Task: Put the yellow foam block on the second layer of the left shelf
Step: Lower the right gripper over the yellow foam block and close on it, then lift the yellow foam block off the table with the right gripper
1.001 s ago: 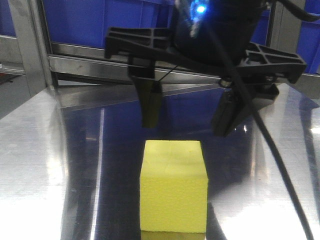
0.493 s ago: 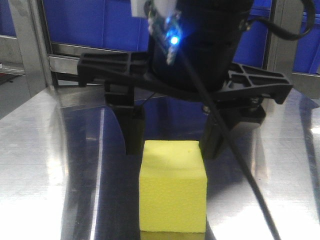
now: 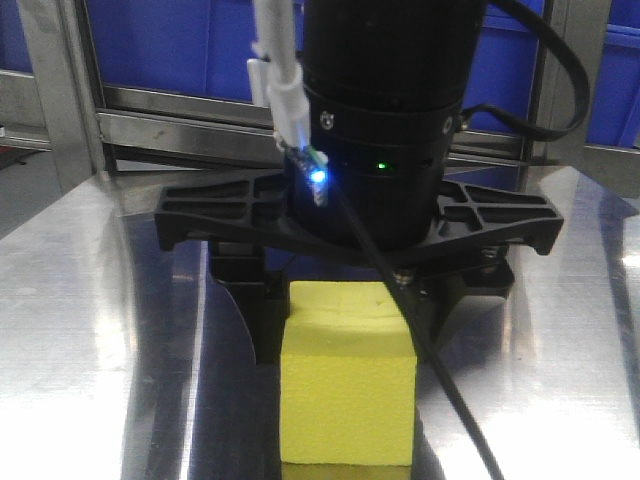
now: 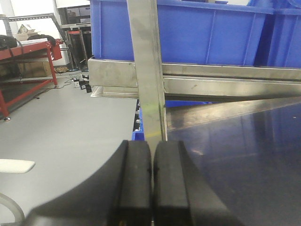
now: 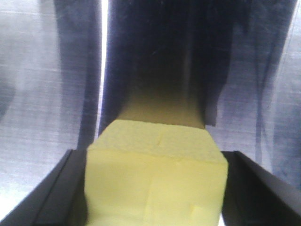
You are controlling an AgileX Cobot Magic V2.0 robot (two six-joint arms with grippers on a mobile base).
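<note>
The yellow foam block [image 3: 347,390] stands on the shiny metal table [image 3: 80,330], near the front edge. My right gripper [image 3: 345,340] is lowered over it and open, one black finger [image 3: 262,320] on the block's left side and one on its right. From the right wrist, the yellow foam block [image 5: 155,183] fills the gap of the right gripper [image 5: 153,157], close to both fingers. I see no squeeze on the foam. My left gripper [image 4: 152,143] is shut with nothing in it, pointing at a shelf post [image 4: 148,70].
A metal shelf rail [image 3: 180,125] runs behind the table, with blue bins [image 3: 190,40] above it. A black cable [image 3: 430,370] hangs in front of the block's right edge. The left wrist view shows grey floor [image 4: 70,122] and a red frame [image 4: 28,52] to the left.
My right gripper has come down and toward the block, from hovering behind it to straddling it, with its fingers now beside the block's sides. The block has not moved.
</note>
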